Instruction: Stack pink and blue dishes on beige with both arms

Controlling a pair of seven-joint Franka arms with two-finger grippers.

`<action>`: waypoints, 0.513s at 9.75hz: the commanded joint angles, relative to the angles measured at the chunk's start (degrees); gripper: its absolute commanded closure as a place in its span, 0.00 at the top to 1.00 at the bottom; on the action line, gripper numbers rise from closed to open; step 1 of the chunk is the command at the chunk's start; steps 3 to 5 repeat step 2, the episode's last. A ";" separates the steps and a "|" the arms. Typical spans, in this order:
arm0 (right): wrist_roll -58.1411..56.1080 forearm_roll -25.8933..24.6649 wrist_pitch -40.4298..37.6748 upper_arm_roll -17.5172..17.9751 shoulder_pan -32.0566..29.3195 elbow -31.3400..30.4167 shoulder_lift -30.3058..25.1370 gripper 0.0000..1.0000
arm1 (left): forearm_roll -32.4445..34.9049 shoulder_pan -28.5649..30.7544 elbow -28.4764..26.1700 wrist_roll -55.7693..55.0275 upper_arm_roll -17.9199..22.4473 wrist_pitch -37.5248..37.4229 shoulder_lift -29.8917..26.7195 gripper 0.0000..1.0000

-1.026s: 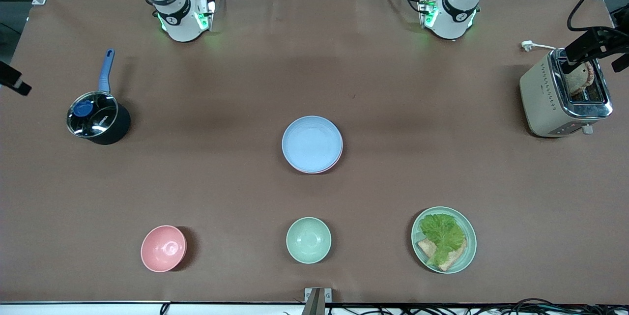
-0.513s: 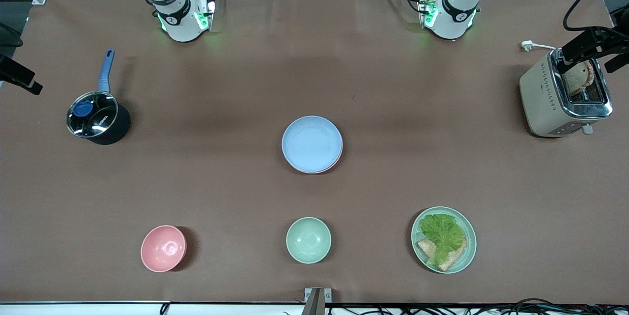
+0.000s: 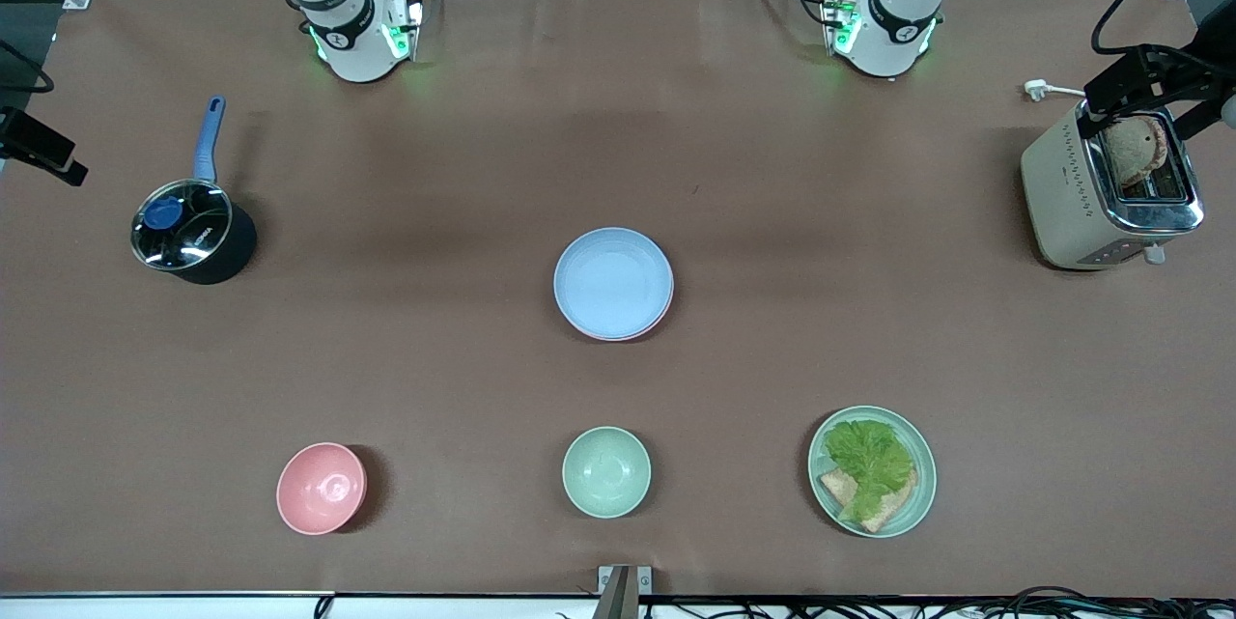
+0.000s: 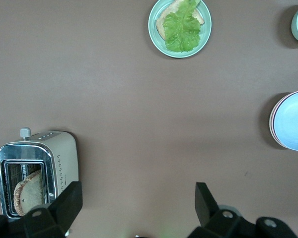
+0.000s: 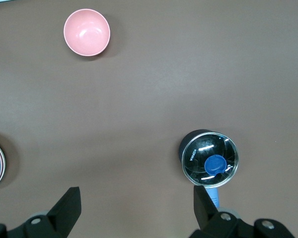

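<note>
A brown counter (image 3: 435,358) fills the frame. At its centre we see the blue plate (image 3: 612,282) stacked on the pink plate (image 3: 664,308), only a pink edge showing; any beige plate beneath is hidden. These look light, stiff and slick, best pinched at the rim. At frame right the left end effector (image 4: 135,203) hangs spread over the toaster (image 3: 1110,189); at frame left the right end effector (image 5: 134,204) hangs spread over the pot (image 3: 190,238).

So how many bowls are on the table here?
2. The pink bowl sits toward the right arm's end of the table; the mint-green bowl sits nearer the front camera than the stacked plates. None looks hidden.
</note>
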 commanded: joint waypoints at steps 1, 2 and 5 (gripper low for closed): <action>0.06 -0.37 -0.49 0.61 -0.59 0.92 0.21 1.00 | 0.96 0.65 -2.67 2.70 0.08 -0.37 -0.70 1.00; 0.06 0.07 -0.32 0.61 -0.68 0.92 0.21 1.00 | 0.96 0.65 -2.58 3.32 0.69 -0.37 -0.70 1.00; 0.06 0.07 -0.32 0.61 -0.68 0.92 0.21 1.00 | 0.96 0.65 -2.58 3.32 0.69 -0.37 -0.70 1.00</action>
